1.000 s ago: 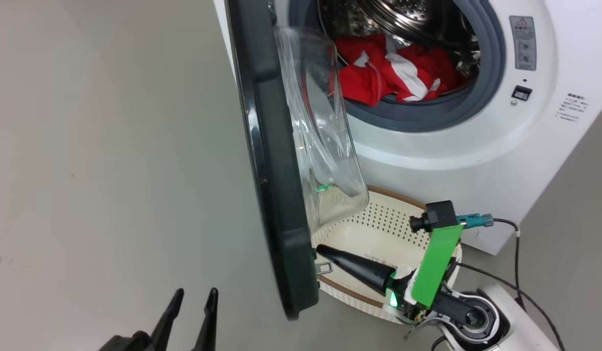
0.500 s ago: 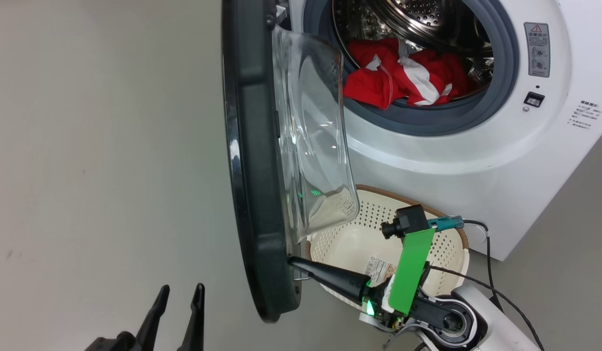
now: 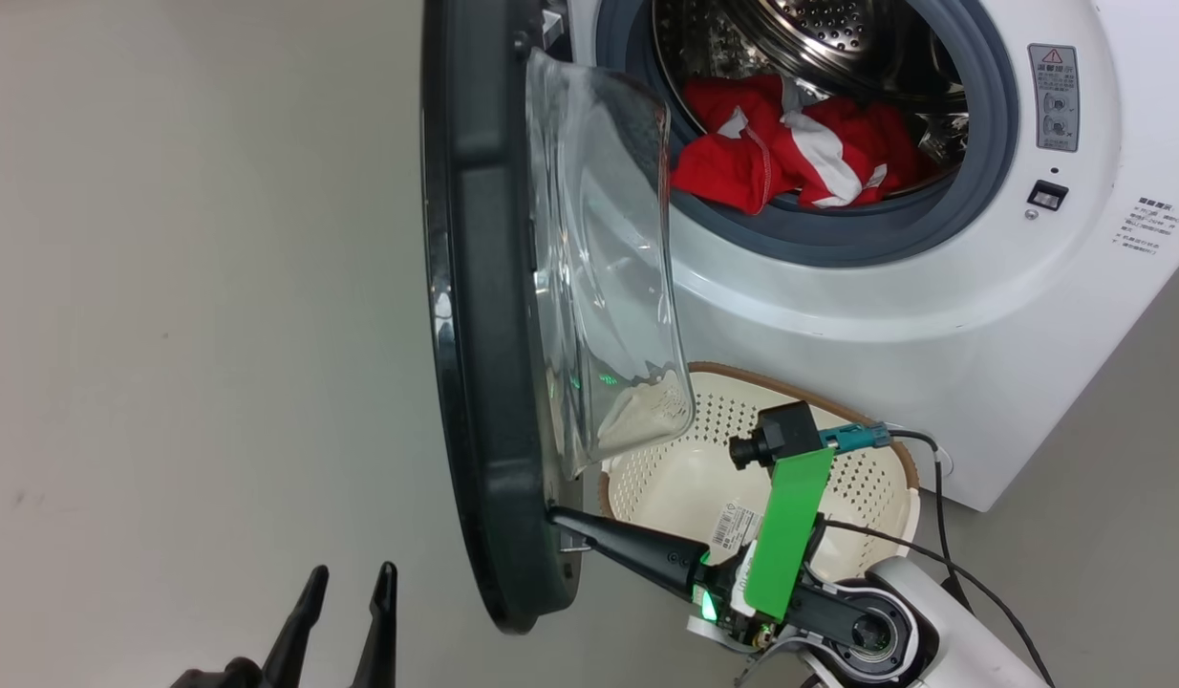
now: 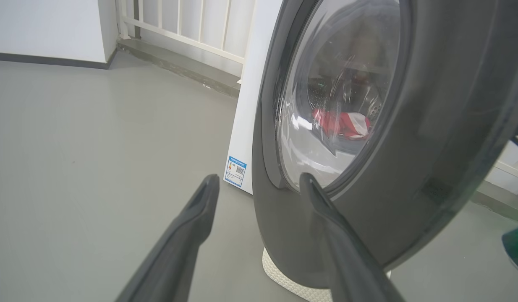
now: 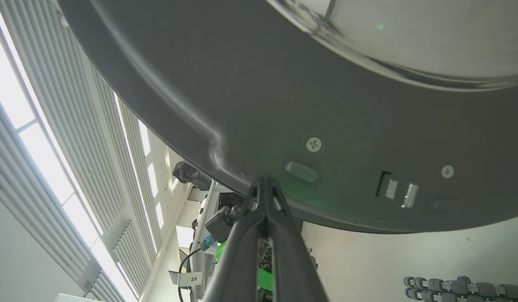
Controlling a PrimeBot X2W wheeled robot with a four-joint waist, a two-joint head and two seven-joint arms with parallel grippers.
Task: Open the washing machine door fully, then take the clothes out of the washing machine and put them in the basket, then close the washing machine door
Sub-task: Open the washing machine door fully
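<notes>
Left gripper (image 3: 353, 573), lower left, gapes empty, one of two; the right gripper (image 3: 563, 519), lower centre, has its fingers pinched together on nothing, tips pressed to the inner face of the one washing machine door (image 3: 475, 334), probably to push it wider. One empty basket (image 3: 723, 420) sits below the opening, handy for drops. One heap of clothes (image 3: 790, 153), garments uncountable, lies in the washing machine (image 3: 933, 315) drum, upper right.

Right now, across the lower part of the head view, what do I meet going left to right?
In order: left end effector → washing machine door → basket. I leave out the right end effector, since it lies across both the door's lower edge and the basket.
</notes>
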